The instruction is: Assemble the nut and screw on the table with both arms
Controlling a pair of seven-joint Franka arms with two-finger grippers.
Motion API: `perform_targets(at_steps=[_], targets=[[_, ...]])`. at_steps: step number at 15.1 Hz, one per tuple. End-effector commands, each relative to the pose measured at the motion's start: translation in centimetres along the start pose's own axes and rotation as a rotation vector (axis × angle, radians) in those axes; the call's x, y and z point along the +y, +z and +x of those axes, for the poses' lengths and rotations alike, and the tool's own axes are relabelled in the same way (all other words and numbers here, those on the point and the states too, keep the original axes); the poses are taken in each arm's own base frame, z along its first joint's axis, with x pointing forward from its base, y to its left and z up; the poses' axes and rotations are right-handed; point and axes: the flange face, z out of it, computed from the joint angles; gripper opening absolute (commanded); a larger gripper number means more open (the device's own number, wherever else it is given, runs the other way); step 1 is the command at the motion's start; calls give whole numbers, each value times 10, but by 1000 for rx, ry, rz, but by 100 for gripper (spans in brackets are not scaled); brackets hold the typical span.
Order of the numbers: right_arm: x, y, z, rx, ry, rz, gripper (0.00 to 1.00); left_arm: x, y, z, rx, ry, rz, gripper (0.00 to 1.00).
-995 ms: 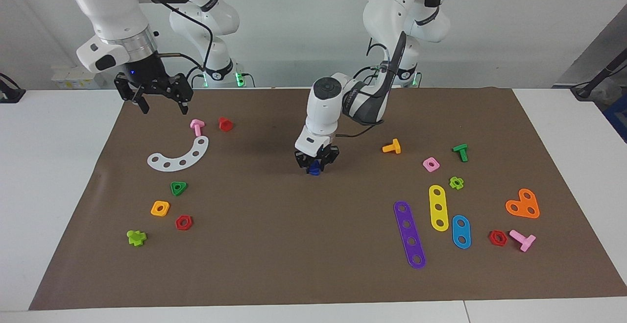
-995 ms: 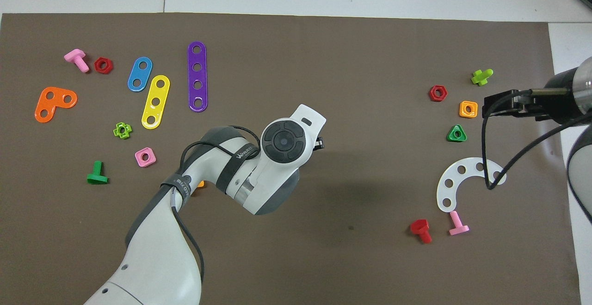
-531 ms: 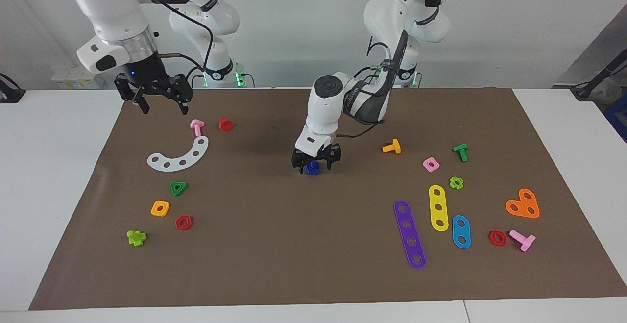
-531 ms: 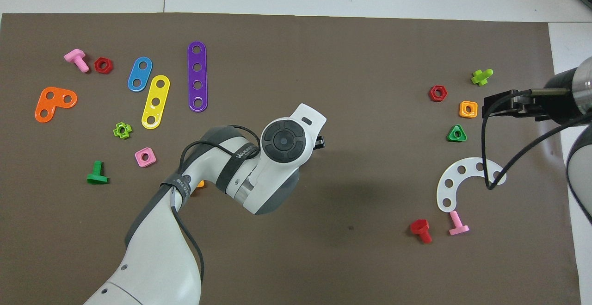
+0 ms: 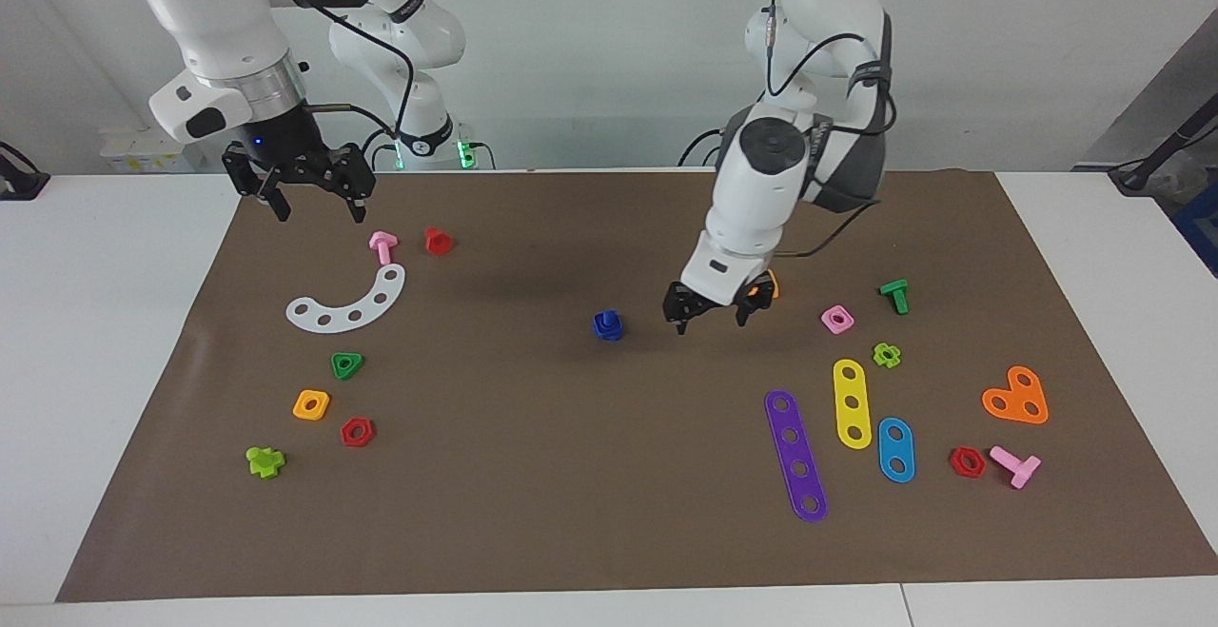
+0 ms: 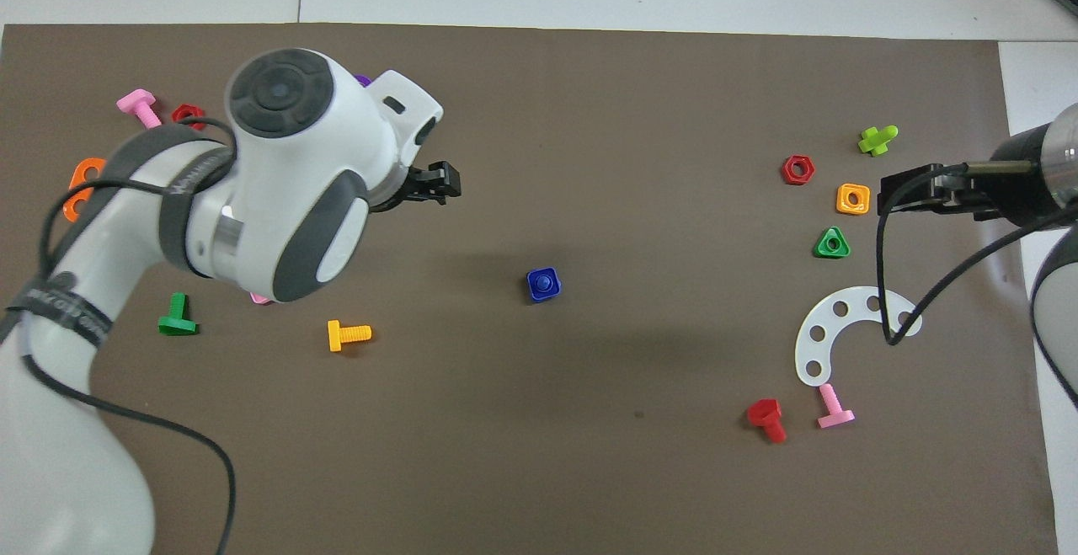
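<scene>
The blue nut (image 5: pixel 608 325) sits on the blue screw as one piece on the brown mat (image 5: pixel 533 494) near the middle of the table; in the overhead view the nut (image 6: pixel 543 284) shows the screw's round end (image 6: pixel 545 282) in its hole. My left gripper (image 5: pixel 712 321) is open and empty, raised over the mat beside the blue piece, toward the left arm's end; it also shows in the overhead view (image 6: pixel 438 184). My right gripper (image 5: pixel 321 213) is open and empty, waiting over the mat's corner at the right arm's end (image 6: pixel 891 193).
An orange bolt (image 6: pixel 348 335) lies close to the left gripper. A pink square nut (image 5: pixel 837 320), a green bolt (image 5: pixel 894 294) and coloured strips (image 5: pixel 795 456) lie at the left arm's end. A white curved strip (image 5: pixel 352 303), pink bolt (image 5: pixel 383 246) and red bolt (image 5: pixel 438 241) lie under the right gripper's side.
My left gripper opened, let go of the blue piece, rose and drew back toward the left arm's end. The blue piece stays on the mat. The right arm has not moved.
</scene>
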Motion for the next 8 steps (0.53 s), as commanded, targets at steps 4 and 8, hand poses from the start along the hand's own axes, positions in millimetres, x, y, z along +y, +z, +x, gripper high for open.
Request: perform_targets(at_steps=[4,8], targets=[[2,4,-2,5,-14,11,100,-185,-29,27,-68,119,1,100],[3,3,-2,5,-13,11,100,-263,-49,20,-84,46,46,100]])
